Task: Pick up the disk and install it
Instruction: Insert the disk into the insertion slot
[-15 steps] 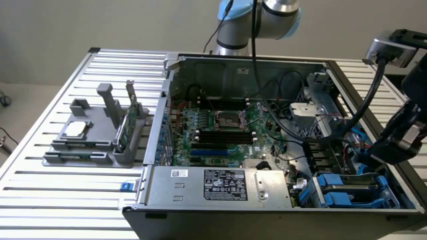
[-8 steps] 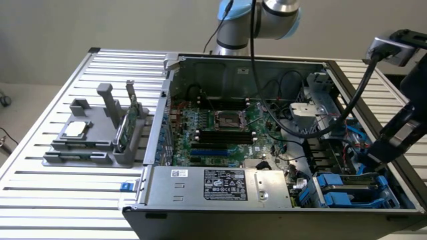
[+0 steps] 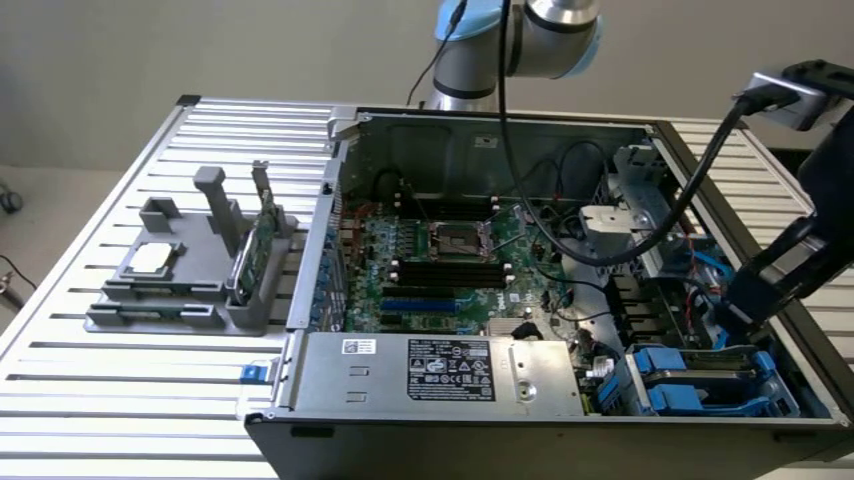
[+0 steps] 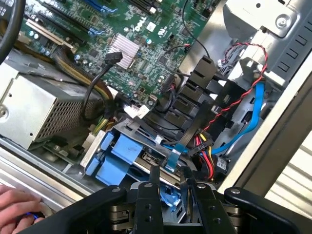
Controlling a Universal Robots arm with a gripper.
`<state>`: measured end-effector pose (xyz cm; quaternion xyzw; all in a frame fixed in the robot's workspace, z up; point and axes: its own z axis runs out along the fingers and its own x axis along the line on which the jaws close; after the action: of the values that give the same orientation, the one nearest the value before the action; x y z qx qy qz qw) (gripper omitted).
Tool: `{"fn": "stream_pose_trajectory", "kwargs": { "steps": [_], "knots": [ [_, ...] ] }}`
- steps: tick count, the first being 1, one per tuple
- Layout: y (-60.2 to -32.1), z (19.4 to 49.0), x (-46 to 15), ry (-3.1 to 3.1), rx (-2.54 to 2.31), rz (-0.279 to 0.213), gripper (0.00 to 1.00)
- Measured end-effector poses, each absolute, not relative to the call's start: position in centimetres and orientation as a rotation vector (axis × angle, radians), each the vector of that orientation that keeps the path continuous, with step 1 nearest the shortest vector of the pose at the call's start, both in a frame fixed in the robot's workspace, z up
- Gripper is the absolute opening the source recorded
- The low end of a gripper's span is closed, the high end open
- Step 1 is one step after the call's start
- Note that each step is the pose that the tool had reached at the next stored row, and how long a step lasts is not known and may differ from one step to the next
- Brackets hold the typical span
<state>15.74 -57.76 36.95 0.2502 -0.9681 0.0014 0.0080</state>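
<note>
Working this deep inside the open dark-grey metal computer case (image 3: pixel 534 450), you have little room for error. The disk (image 3: pixel 694 362) (the flat silver-grey drive in its blue plastic carrier) lies low in the drive bay at about four o'clock in the exterior view, just past the boxy silver power supply (image 3: pixel 441 368). The black claw (image 3: pixel 727 318) hangs right over it. Whether the claw (image 4: pixel 169 175) is clamped on the carrier or merely stands about it, you cannot tell from these views, so treat the grip as unsettled.

The wiring is your main hazard. Twisted red-and-black leads (image 4: pixel 229 107) and a flat light-blue data cable (image 4: pixel 254 112) run close beside the bay. A sideways drift could snag them or pinch them under the carrier. A carrier that goes in tilted would likely jam on the bay's rails rather than seat. The arm's own thick black cable (image 3: pixel 705 165) loops over the green motherboard (image 3: pixel 527 285) and could drag across it. A person's hand (image 4: pixel 14 207) rests at the case's edge near the power supply — mind it.

The arm's silver-and-blue joint (image 3: pixel 521 40) stands at twelve o'clock behind the case. Its black wrist comes in from three o'clock over the case wall, slanting down toward seven o'clock into the bay.
</note>
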Motion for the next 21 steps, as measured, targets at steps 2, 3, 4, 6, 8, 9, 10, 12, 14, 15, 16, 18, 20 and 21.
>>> {"fn": "stream_pose_trajectory", "kwargs": {
  "steps": [2, 3, 4, 6, 8, 9, 10, 12, 14, 15, 16, 18, 20, 21],
  "knots": [
    [-57.76, 36.9, 15.75, -3.04, 0.728, 0.004, 0.31],
    [-57.76, 36.87, 15.74, -3.046, 0.7, 0.004, 0.31],
    [-57.76, 36.84, 15.74, -3.053, 0.671, 0.004, 0.31],
    [-57.76, 36.79, 15.74, -3.064, 0.616, 0.003, 0.31],
    [-57.76, 36.75, 15.74, -3.075, 0.561, 0.003, 0.31],
    [-57.76, 36.74, 15.74, -3.08, 0.533, 0.002, 0.31],
    [-57.76, 36.73, 15.74, -3.084, 0.506, 0.002, 0.31],
    [-57.76, 36.71, 15.74, -3.092, 0.454, 0.002, 0.31],
    [-57.76, 36.7, 15.74, -3.099, 0.407, 0.002, 0.31],
    [-57.76, 36.7, 15.74, -3.102, 0.384, 0.002, 0.31],
    [-57.76, 36.7, 15.74, -3.104, 0.361, 0.002, 0.31],
    [-57.76, 36.73, 15.74, -3.109, 0.318, 0.001, 0.31],
    [-57.77, 36.78, 15.74, -3.113, 0.278, 0.002, 0.31],
    [-57.77, 36.83, 15.74, -3.115, 0.257, 0.002, 0.31]
  ]
}}
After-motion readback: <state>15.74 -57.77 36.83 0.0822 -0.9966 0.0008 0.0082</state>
